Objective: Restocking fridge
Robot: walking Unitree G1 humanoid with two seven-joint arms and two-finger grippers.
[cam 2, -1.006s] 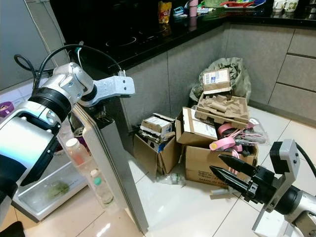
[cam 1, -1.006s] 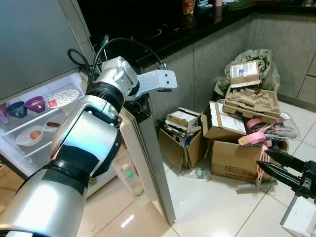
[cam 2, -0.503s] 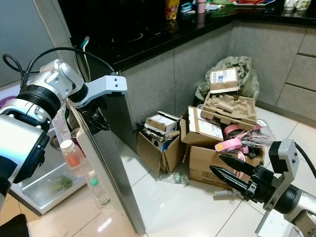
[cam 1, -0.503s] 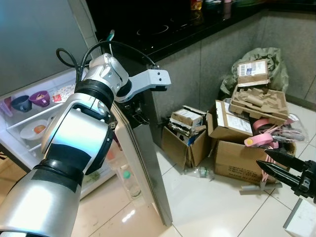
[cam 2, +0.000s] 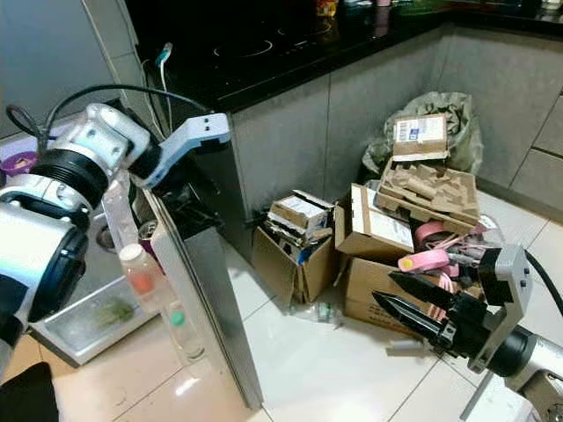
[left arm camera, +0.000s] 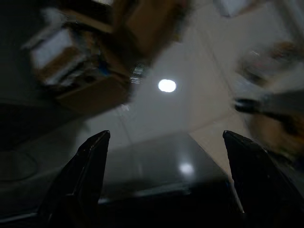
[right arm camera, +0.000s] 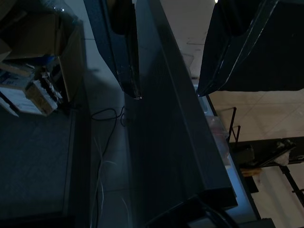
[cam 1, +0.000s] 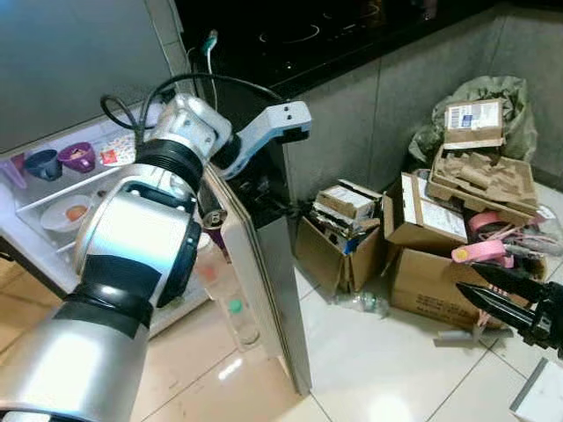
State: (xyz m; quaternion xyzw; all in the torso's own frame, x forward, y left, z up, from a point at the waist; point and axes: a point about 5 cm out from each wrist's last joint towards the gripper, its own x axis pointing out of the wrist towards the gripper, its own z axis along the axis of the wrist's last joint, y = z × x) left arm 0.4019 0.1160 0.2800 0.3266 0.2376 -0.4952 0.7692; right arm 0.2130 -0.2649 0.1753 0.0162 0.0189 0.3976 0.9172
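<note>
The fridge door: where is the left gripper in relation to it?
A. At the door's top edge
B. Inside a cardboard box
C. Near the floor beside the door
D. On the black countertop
A: the left gripper sits at the top edge of the open fridge door.

Both head views look forward and down from above the left arm, across the open fridge door point(cam 1: 264, 290) to the cardboard boxes point(cam 2: 378, 255) on the tiled floor; the right eye sits slightly aside, so it shows more of the right gripper point(cam 2: 413, 312). The left wrist camera looks along its spread fingers point(left arm camera: 85, 166), close over the door's top edge, at those same boxes, blurred. The right wrist camera faces between its parted fingers point(right arm camera: 121, 52) toward the dark door, farther off.
</note>
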